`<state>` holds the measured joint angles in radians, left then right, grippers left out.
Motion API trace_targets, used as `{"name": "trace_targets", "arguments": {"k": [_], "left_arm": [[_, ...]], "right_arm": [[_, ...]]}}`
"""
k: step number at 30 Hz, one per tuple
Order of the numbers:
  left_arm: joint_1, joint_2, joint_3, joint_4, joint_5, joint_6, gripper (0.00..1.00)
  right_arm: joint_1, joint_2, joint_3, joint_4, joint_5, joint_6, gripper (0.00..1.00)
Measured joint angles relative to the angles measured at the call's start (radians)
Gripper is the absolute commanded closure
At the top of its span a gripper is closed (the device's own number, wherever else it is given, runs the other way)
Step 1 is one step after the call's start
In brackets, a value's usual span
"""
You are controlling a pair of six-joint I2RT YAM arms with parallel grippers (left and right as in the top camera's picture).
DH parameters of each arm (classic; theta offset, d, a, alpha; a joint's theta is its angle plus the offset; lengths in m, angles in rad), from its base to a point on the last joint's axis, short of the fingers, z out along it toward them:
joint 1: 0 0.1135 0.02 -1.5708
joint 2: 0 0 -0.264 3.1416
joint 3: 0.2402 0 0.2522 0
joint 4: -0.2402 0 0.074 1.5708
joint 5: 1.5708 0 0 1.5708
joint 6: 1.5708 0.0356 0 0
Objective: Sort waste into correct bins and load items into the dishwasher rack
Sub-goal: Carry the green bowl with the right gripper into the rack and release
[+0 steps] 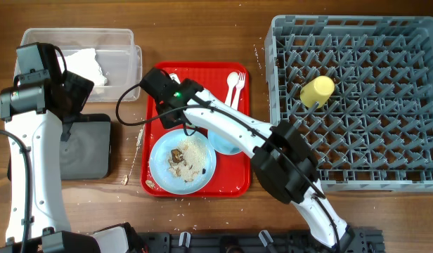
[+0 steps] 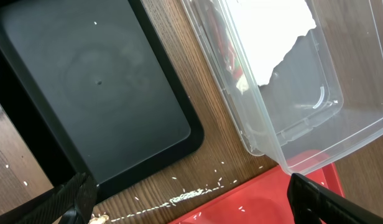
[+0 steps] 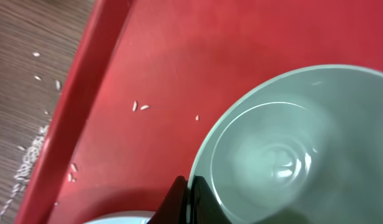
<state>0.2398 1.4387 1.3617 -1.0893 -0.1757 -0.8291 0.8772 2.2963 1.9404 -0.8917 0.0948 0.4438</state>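
Note:
My right gripper (image 3: 190, 198) is shut on the rim of the pale green bowl (image 3: 285, 149), over the red tray; in the overhead view the gripper (image 1: 197, 131) sits at the left edge of that bowl (image 1: 223, 143). The light blue plate (image 1: 183, 161) with brown scraps and rice lies beside it. The light blue bowl is on the red tray, partly under my right arm. The white spoon and fork (image 1: 235, 84) lie on the tray's far right. The yellow cup (image 1: 317, 91) lies in the grey rack (image 1: 413, 105). My left gripper (image 2: 198, 205) is open and empty, above the gap between the black tray (image 2: 98, 81) and the clear tub (image 2: 303, 124).
The clear tub (image 1: 125, 42) holds a white napkin (image 1: 86, 67) and a red wrapper (image 2: 226, 50). The black tray (image 1: 86, 144) lies in front of it. Rice crumbs (image 2: 191, 196) are scattered on the wood beside the red tray (image 1: 237, 184). The right arm crosses the tray.

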Motion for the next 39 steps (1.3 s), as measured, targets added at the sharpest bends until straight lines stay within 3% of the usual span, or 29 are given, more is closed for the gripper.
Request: {"name": "trace_targets", "arguments": {"k": [5, 10, 15, 20, 26, 30, 35, 39], "left_arm": [[0.000, 0.000, 0.000, 0.000, 0.000, 0.000, 0.00], [0.000, 0.000, 0.000, 0.000, 0.000, 0.000, 0.00], [0.000, 0.000, 0.000, 0.000, 0.000, 0.000, 0.00], [0.000, 0.000, 0.000, 0.000, 0.000, 0.000, 0.00], [0.000, 0.000, 0.000, 0.000, 0.000, 0.000, 0.00], [0.000, 0.000, 0.000, 0.000, 0.000, 0.000, 0.00], [0.000, 0.000, 0.000, 0.000, 0.000, 0.000, 0.00], [0.000, 0.000, 0.000, 0.000, 0.000, 0.000, 0.00]], "right_arm": [[-0.052, -0.069, 0.033, -0.015, -0.006, -0.029, 0.96], [-0.249, -0.308, 0.049, -0.031, -0.061, -0.101, 0.96], [-0.619, -0.497, 0.088, -0.142, -0.268, -0.151, 0.96], [-1.030, -0.489, 0.042, -0.227, -0.573, -0.238, 0.96], [-1.344, -0.488, -0.053, -0.214, -0.955, -0.402, 0.96], [-1.431, -0.487, -0.146, -0.140, -1.108, -0.450, 0.96], [-1.430, -0.469, -0.290, 0.005, -1.252, -0.441, 0.96], [-1.430, -0.386, -0.310, 0.005, -1.315, -0.396, 0.96]]}}
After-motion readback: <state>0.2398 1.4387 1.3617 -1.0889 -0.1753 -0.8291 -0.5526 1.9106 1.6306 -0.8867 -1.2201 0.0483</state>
